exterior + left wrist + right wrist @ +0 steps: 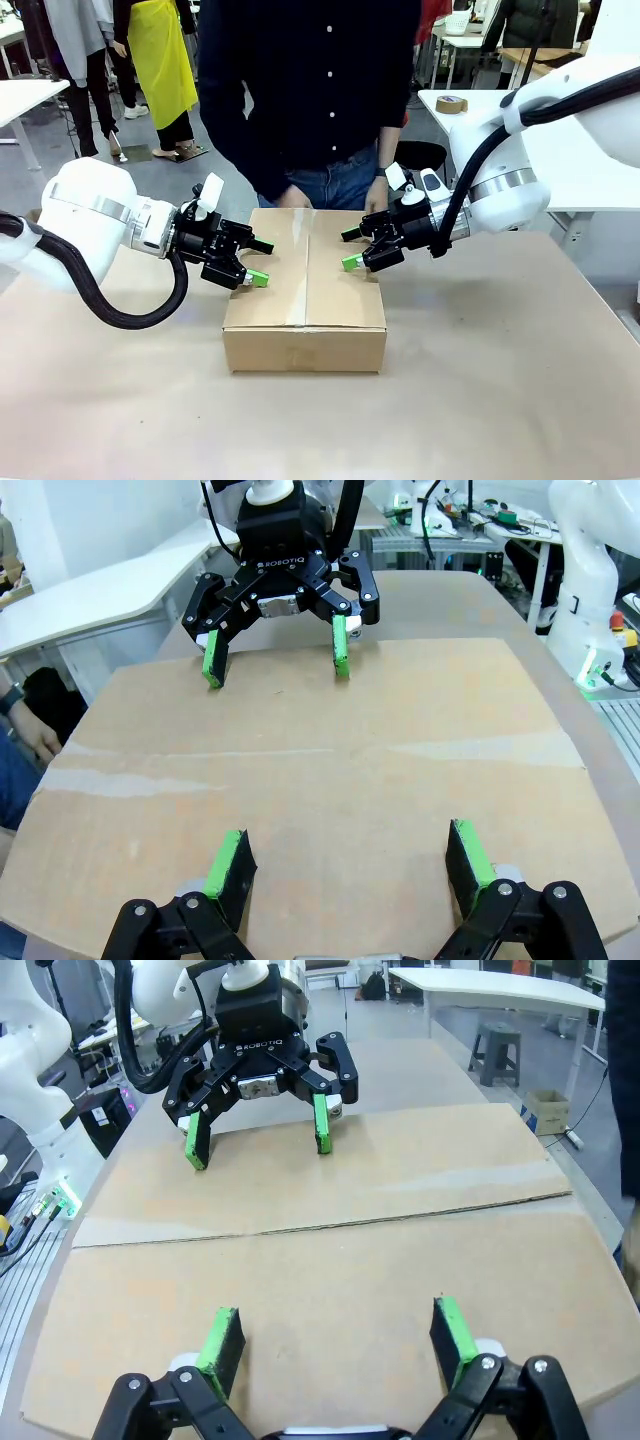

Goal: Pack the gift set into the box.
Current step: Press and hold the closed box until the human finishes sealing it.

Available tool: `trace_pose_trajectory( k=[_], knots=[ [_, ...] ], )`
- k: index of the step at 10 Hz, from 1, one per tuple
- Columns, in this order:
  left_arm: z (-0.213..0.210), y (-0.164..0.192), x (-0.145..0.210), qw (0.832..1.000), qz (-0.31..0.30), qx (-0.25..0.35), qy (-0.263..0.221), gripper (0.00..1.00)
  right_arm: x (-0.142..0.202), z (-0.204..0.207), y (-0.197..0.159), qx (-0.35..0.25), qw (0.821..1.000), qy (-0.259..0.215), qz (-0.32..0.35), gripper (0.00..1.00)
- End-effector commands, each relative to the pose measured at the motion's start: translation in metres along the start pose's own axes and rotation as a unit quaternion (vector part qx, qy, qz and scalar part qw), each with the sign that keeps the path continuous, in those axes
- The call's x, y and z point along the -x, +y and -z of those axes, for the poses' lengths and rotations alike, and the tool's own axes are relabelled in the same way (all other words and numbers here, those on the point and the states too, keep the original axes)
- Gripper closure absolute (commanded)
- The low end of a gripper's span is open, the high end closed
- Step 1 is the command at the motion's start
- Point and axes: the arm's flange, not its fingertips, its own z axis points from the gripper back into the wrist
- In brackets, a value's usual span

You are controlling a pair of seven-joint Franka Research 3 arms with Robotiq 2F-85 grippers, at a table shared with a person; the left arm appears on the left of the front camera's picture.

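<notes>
While the box (pixel 305 300) sits closed at the middle of the front view, its top flaps meeting along a taped seam, the left gripper (pixel 243 262) hangs at the box's left edge and the right gripper (pixel 360 249) at its upper right, both with fingers spread and holding nothing. A person in a dark buttoned shirt stands just behind the box, one hand (pixel 293 197) low at the far edge near the centre of the frame. The brown-covered table (pixel 520 400) spreads out around the carton.

Seen from the left wrist view, the left gripper (pixel 350 870) rises from the bottom edge with its green pads (pixel 228 862) wide apart over the flat cardboard top of the box (pixel 330 780). The right gripper (pixel 275 650) faces it from the upper part of the frame, also parted and empty, its tips just above the far flap.

Across the right wrist view, the right gripper (pixel 340 1338) stands released at the bottom of the frame above the box (pixel 330 1260), whose flap seam crosses the middle. The left gripper (pixel 258 1130) hangs opposite at the upper left, fingers apart, pads near the cardboard.
</notes>
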Motion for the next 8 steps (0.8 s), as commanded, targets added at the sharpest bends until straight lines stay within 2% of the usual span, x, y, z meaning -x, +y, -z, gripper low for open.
trace_pose_trajectory(
  k=[1, 8],
  knots=[
    [-0.0003, -0.0034, 0.0016, 1.000, 0.007, -0.001, 0.000, 0.00, 0.0009, 0.0007, 0.0007, 0.000, 1.000, 0.001, -0.001, 0.00],
    [-0.0003, -0.0034, 0.0016, 1.000, 0.007, -0.001, 0.000, 0.00, 0.0009, 0.0007, 0.0007, 0.000, 1.000, 0.001, -0.001, 0.00]
  ],
)
